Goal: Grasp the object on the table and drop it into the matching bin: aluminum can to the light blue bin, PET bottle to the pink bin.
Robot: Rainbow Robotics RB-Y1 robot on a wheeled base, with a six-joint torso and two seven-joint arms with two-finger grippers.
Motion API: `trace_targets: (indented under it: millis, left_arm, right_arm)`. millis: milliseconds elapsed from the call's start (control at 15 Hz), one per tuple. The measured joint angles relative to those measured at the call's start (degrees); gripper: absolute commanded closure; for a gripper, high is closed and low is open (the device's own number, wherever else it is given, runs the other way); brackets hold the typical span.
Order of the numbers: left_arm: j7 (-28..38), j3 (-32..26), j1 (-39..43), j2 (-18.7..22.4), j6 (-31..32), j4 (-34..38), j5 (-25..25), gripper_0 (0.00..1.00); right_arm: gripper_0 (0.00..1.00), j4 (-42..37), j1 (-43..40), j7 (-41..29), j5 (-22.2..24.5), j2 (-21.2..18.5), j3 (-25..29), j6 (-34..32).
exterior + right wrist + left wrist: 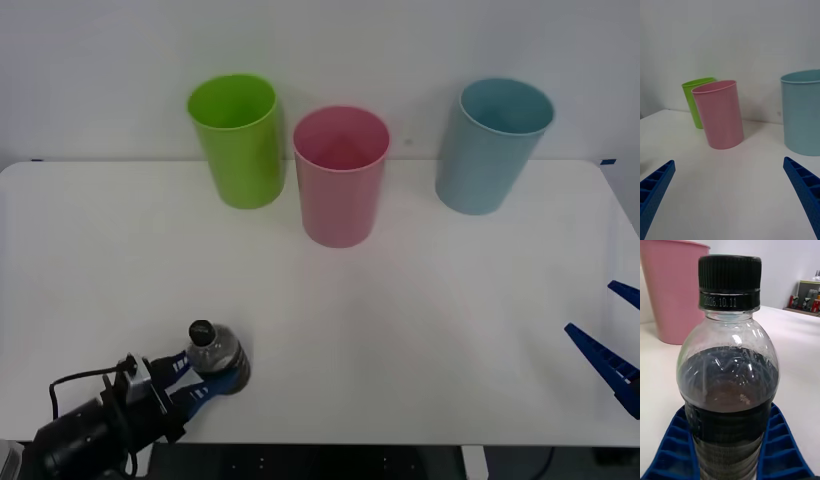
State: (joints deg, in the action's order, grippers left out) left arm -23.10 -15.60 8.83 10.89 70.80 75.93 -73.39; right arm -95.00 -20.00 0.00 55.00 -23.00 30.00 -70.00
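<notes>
Bottle point(214, 352) clamped low in left tool point(205, 385), cap free for dropping in pink bin point(340, 176); right tool point(612, 345) idle, spread wide.

Plain white wall point(330, 40) behind — cluttered shelf point(807, 296) off aside

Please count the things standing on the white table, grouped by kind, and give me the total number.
Bins: 3 (lime green bin, pink bin, light blue bin)
PET bottle: 1, upright at the table's near left, between the left gripper's fingers
Total: 4
</notes>
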Motion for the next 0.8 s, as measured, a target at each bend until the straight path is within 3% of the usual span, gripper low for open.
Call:
trace_targets:
  millis: [467, 800]
  left_arm:
    - [1.8, -1.9, 1.7, 4.0, 0.0, 0.0, 5.5, 1.00]
    - [3.7, -5.5, 2.1, 4.5, -0.2, 0.1, 11.3, 1.00]
  right_arm:
    - [0.00, 0.0, 0.0, 0.0, 0.0, 0.0, 0.0, 0.0]
    - [0.00, 0.0, 0.0, 0.0, 0.0, 0.0, 0.0, 0.0]
